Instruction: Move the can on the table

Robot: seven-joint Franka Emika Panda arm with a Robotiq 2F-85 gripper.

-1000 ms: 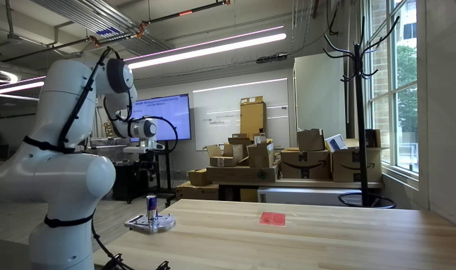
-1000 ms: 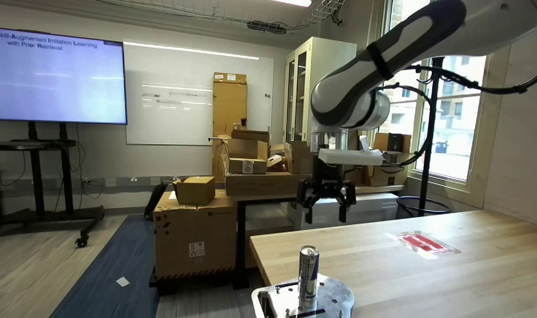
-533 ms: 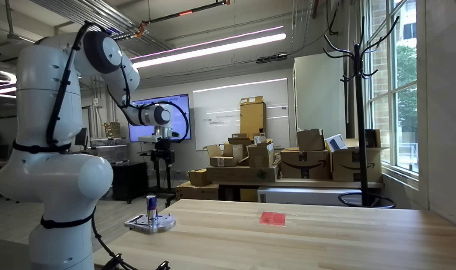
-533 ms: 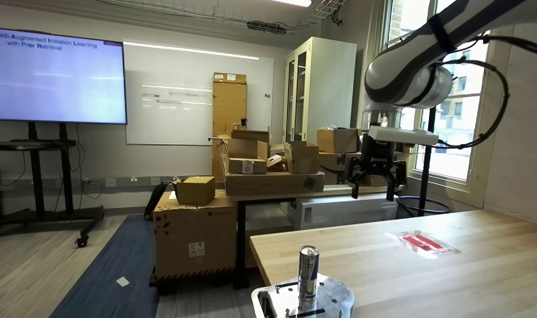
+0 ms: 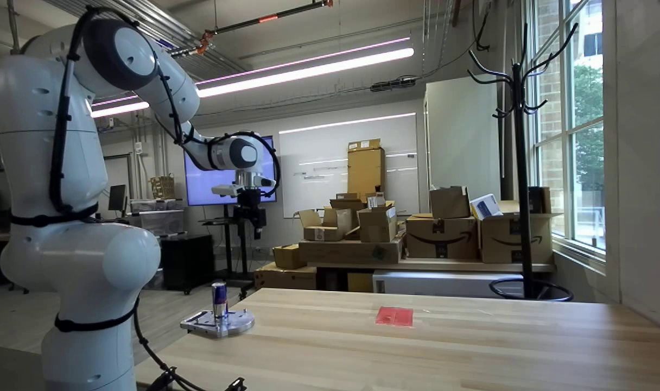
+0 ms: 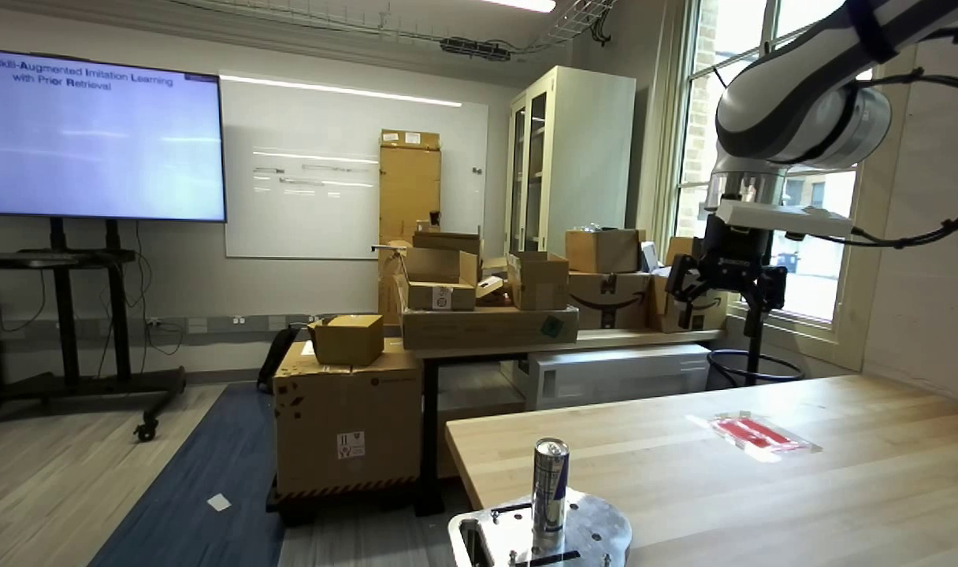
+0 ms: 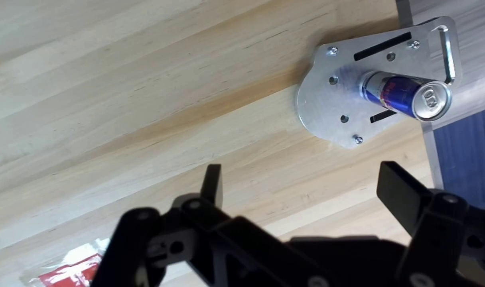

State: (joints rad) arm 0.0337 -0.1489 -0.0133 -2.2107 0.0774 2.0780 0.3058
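A slim blue and silver can (image 5: 220, 300) stands upright on a flat metal plate (image 5: 242, 322) at the table's edge. It also shows in an exterior view (image 6: 551, 487) and at the upper right of the wrist view (image 7: 402, 93), with its pull-tab lid facing the camera. The plate shows under it (image 7: 322, 103). My gripper (image 5: 254, 231) is high above the table, up and to the side of the can, clear of it. In the wrist view my gripper (image 7: 300, 183) has its fingers wide apart with only bare wood seen between them.
The wooden table (image 5: 444, 353) bears a taped red patch (image 5: 394, 316), which also shows at the lower left of the wrist view (image 7: 73, 273). Cardboard boxes (image 5: 441, 239) stand on a bench behind. A black coat stand (image 5: 522, 163) is near the window.
My arm and gripper have risen and moved to the right in both exterior views, away from above the can. The can and plate have not moved.
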